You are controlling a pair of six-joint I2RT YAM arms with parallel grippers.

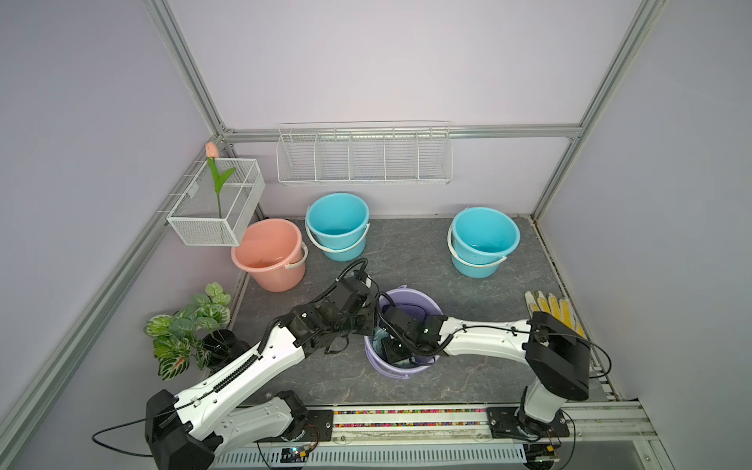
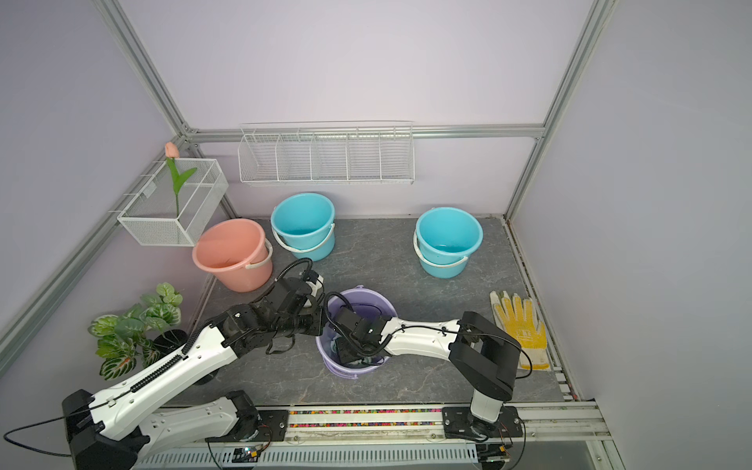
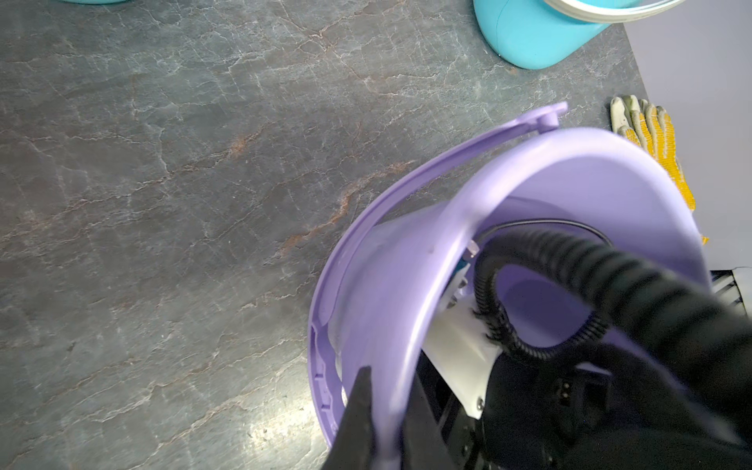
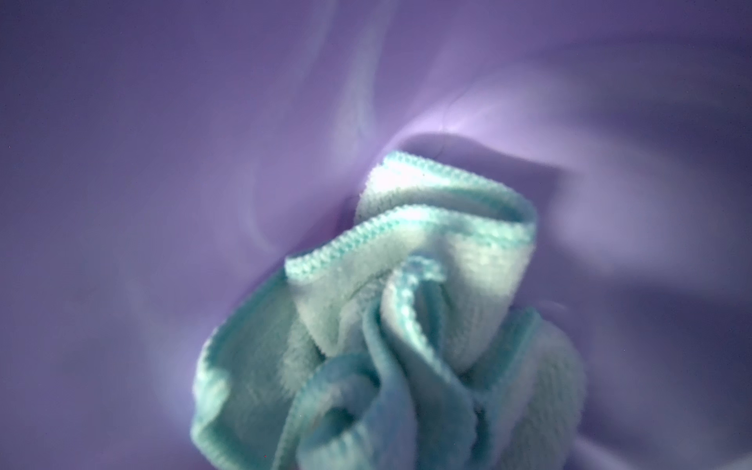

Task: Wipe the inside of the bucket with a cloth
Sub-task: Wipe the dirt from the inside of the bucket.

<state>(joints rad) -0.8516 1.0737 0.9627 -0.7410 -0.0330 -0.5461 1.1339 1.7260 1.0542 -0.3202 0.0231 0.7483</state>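
While the wipe is under way, we note the purple bucket point(image 1: 384, 366) at 6 o'clock on the table point(image 1: 468, 285), apparently standing upright. The left gripper point(image 3: 388, 378) is pinched tight on its rim at the bucket's 9 o'clock, one finger outside the wall, one inside. The right gripper point(image 1: 396, 350) is down inside. Its jaws are hidden in the wrist view, but the mint cloth point(image 4: 407, 309) bunches straight out of them against the lilac wall, so we read it as clamped on the cloth.

Risks, as we judge them:
- A hard push could pull the thin rim out of the left pinch, and the bucket would tip.
- The cloth is wadded, so contact is small and patches get missed.
- The right arm's black cable point(image 3: 610, 260) loops across the mouth and could snag the rim.
- The glove point(image 1: 553, 309) at 3 o'clock lies apart and poses no concern.
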